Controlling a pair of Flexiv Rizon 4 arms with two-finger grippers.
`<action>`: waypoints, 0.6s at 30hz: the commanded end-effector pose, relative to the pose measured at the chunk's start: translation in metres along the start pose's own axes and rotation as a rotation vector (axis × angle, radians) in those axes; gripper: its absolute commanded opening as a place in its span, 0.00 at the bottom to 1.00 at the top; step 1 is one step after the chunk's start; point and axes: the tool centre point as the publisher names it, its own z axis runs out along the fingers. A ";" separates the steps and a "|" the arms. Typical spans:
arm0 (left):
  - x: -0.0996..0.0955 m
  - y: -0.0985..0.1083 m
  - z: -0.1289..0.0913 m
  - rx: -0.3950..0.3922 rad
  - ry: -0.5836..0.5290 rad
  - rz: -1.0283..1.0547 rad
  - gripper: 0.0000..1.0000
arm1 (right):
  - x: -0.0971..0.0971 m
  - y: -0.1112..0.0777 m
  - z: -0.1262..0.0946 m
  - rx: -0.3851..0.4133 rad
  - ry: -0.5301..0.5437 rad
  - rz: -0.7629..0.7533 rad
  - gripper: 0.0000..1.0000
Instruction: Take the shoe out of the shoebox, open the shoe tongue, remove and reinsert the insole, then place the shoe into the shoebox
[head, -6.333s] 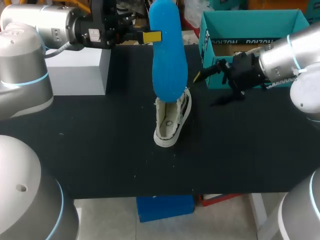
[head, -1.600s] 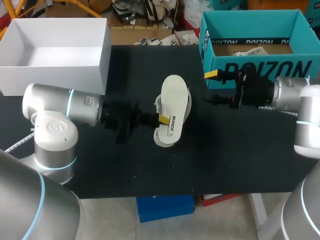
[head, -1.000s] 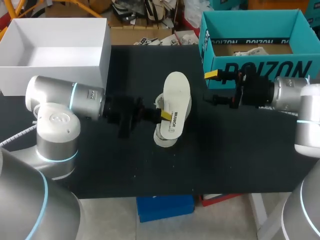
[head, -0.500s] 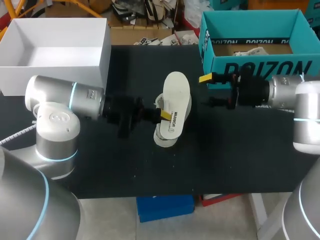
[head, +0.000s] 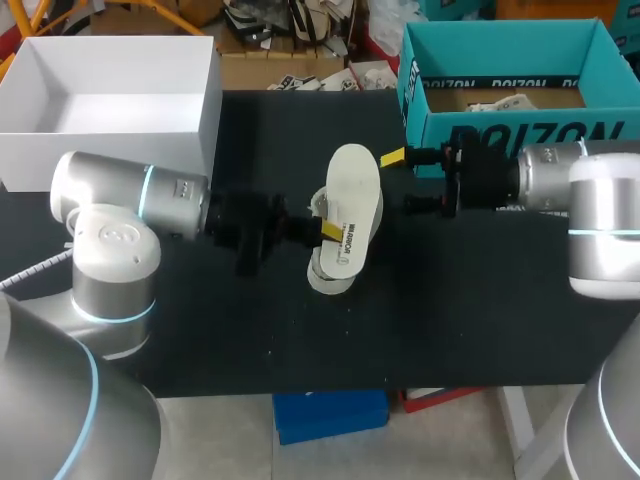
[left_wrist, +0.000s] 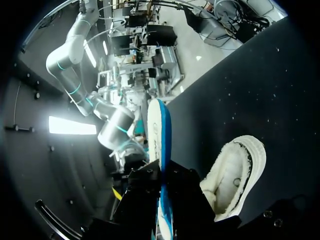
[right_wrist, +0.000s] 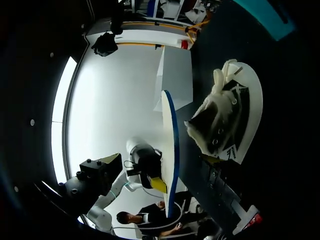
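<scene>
Nearest the robot, the shoe (head: 328, 275) rests on the table (head: 250, 330), out of its box, with its toe towards 12 o'clock. Just above it hangs the insole (head: 353, 200), pale side up. The left gripper (head: 327, 230) comes in from 9 o'clock and is clamped on the insole's near end; in the left wrist view the insole stands edge-on between its fingers, beside the shoe's fleecy mouth. 6.3 s ago this arm held the insole high and upright, blue side to the camera. It has since brought it low over the shoe, and it has kept still for the last 1 s. The fresh move is the right arm's: over the last 1.6 s the right gripper (head: 402, 181) has slid from beside the teal box (head: 412, 75) towards the insole. It now sits near it at 3 o'clock, its fingers spread wide and holding nothing. This suggests that removal is done and reinsertion is in hand, with the right gripper probably coming to grip the insole's far end. The insole overhangs that mouth and hides it from above, and the loose tongue and laces seen in the right wrist view could snag the insole's end. Farther off, the teal box lies at 1 o'clock and a white box (head: 208, 120) at 10 o'clock, both well apart from the shoe.
</scene>
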 end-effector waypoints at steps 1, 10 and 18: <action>0.000 -0.001 0.001 -0.005 0.003 0.002 0.00 | -0.007 -0.001 0.015 -0.008 0.009 0.003 0.85; 0.000 -0.001 0.001 -0.005 0.003 0.002 0.00 | -0.011 0.000 0.029 0.006 0.018 0.004 0.59; 0.000 -0.001 0.001 -0.005 0.003 0.002 0.00 | -0.017 -0.004 0.035 0.014 0.023 0.012 0.52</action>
